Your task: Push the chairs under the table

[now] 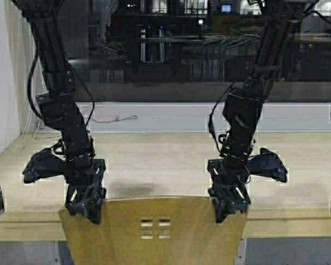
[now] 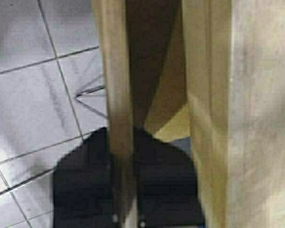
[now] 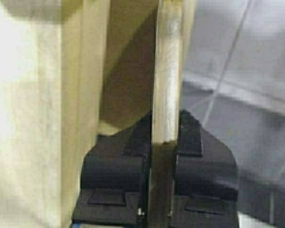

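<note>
One tan plywood chair [image 1: 154, 229] stands at the bottom centre of the high view, its backrest with small cut-outs close against the front edge of the pale table [image 1: 160, 160]. My left gripper [image 1: 88, 208] is shut on the backrest's top left corner. My right gripper [image 1: 227, 208] is shut on the top right corner. In the left wrist view the backrest edge [image 2: 118, 95] runs between the black fingers [image 2: 83, 185], with the table edge [image 2: 256, 114] beside it. The right wrist view shows the backrest edge [image 3: 167, 95] clamped between the fingers [image 3: 116, 171], next to the table's edge [image 3: 47, 114].
A dark window [image 1: 171, 49] and a pale sill [image 1: 171, 116] with a loose cable [image 1: 113, 118] lie beyond the table. A white wall [image 1: 3, 83] stands at the left. Grey floor tiles [image 2: 33, 95] show below. Dark objects sit at both side edges of the table.
</note>
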